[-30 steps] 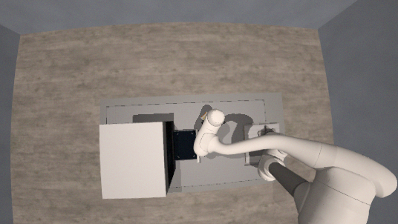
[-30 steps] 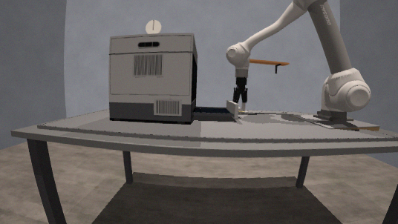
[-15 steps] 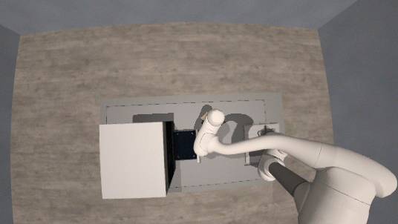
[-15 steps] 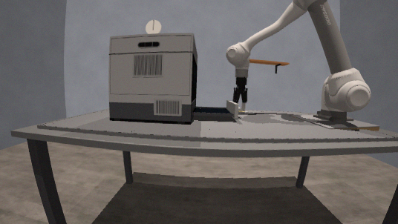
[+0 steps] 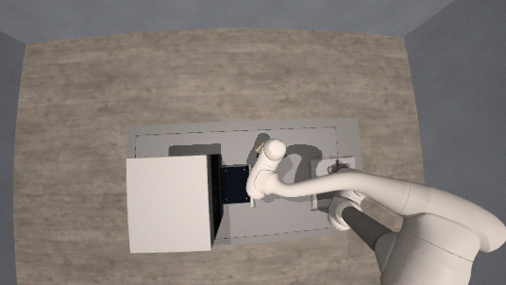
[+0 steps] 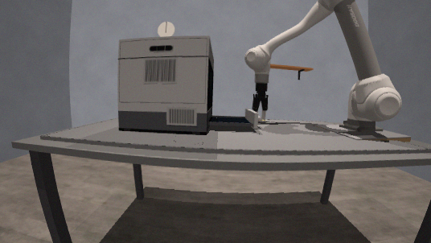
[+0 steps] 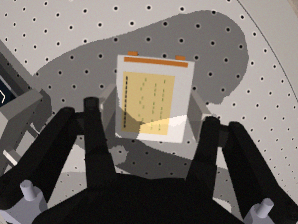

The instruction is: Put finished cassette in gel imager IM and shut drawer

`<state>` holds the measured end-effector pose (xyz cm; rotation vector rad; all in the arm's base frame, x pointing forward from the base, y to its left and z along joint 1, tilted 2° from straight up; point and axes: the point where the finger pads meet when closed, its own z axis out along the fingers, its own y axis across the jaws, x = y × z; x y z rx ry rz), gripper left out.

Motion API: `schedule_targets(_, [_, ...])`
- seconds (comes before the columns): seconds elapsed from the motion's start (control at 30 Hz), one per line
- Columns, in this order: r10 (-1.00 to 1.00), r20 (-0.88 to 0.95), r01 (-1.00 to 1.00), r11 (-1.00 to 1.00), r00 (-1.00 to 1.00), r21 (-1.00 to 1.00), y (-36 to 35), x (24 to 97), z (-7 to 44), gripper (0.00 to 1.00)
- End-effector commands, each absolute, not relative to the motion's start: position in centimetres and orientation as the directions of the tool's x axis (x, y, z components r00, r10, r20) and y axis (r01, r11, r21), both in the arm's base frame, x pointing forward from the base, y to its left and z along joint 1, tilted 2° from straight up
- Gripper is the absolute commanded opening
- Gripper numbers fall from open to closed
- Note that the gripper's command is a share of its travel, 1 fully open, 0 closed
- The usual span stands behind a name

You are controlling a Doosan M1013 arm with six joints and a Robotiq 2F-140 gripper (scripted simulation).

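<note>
Centre of the wrist view, the flat cassette FINISHED [image 5: 259, 147] [image 6: 263, 120] [image 7: 150, 100], probably light and stiff, lies between the gripper's [image 6: 260, 114] [image 7: 154, 110] half-spread jaws, contact unclear, best pinched gently by its long sides.

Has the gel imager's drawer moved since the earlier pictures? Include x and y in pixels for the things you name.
No, the drawer [image 5: 235, 184] [image 6: 252, 118] [image 7: 21, 108] has not visibly moved; judged against the gel imager's housing [image 5: 167, 203] [image 6: 161, 90], it stands equally far out in the top and exterior views.
</note>
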<state>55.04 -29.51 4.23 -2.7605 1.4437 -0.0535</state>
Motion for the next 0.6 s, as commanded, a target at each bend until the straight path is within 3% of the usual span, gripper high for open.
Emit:
schedule_targets(0.0, [-0.821, 0.018, -0.820, -0.570, 0.570, -0.039, -29.5, 55.0, 4.6, 0.10])
schedule_targets(0.57, [-0.821, 0.018, -0.820, -0.570, 0.570, -0.039, -29.5, 54.9, 6.6, 0.10])
